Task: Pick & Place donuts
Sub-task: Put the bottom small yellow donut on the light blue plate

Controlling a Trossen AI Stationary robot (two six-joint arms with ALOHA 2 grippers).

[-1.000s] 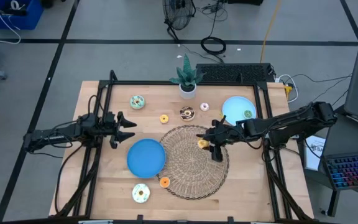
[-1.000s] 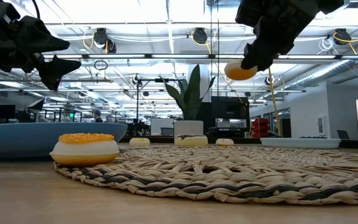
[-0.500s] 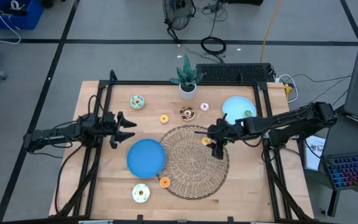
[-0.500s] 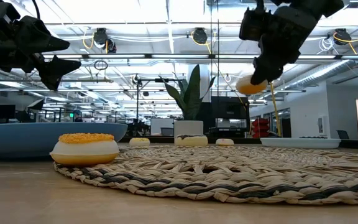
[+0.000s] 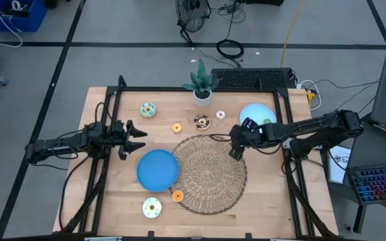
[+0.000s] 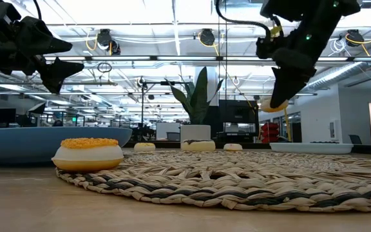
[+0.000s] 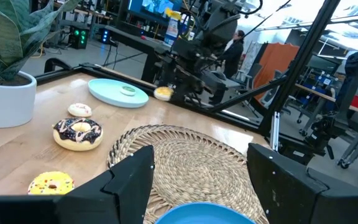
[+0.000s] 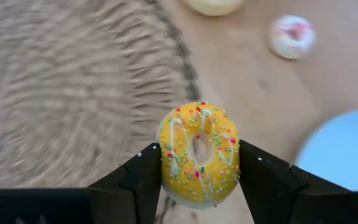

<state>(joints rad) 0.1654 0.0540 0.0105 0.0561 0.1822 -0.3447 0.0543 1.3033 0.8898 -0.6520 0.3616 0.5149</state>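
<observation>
the yellow donut (image 8: 199,154) rides clamped in the right gripper (image 5: 236,148) jaws near the pale plate (image 5: 252,114), which holds one green donut (image 5: 267,122); several others wait on the table (image 5: 112,201); left gripper (image 5: 138,139) jaws open, idle.

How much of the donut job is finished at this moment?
Done: one green donut lies on the light blue plate. In hand: the right pincer holds a yellow donut near that plate. Left: six donuts, like the brown one, are on the table; the left pincer waits, open.

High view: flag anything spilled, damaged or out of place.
Nothing stands out. The donuts lie flat and apart on the table, and the right hand holds a yellow donut in the air beside the wicker mat.
</observation>
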